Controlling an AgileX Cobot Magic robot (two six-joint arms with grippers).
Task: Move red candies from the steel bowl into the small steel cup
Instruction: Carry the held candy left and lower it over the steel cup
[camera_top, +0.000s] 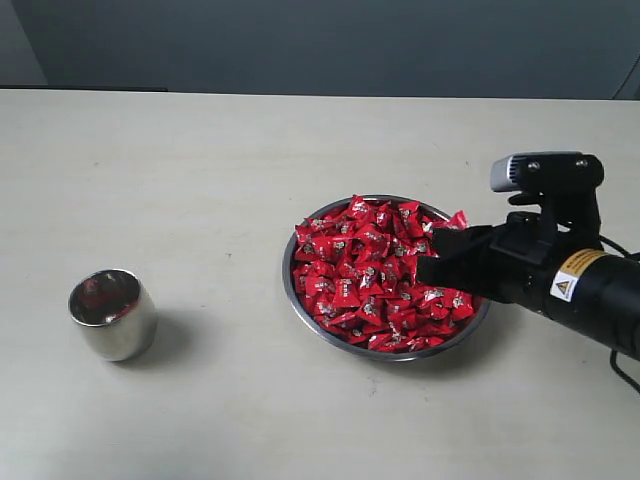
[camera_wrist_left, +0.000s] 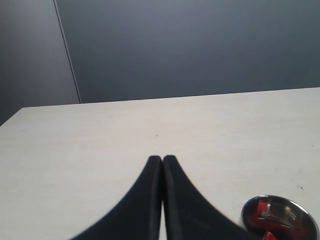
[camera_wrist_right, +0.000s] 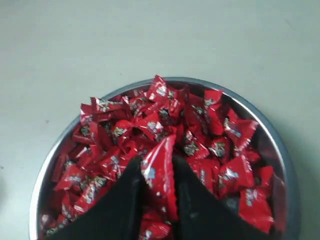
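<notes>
Pale table (camera_top: 200, 170): the steel bowl (camera_top: 287, 285) sits right of centre, heaped with red candies (camera_top: 355, 270); the small steel cup (camera_top: 112, 315) stands near the left edge. Your right gripper (camera_wrist_right: 156, 162) pinches one candy (camera_wrist_right: 160, 172) over the heap; your left gripper (camera_wrist_left: 162, 159) is pressed together. The foil is probably light and slippery: hold the middle, not the crimped ends.

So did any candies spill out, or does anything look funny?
Nothing stands out. The red candies are heaped in the steel bowl, none on the table. The small steel cup stands off to the side, and the right gripper pinches a single candy over the bowl.
</notes>
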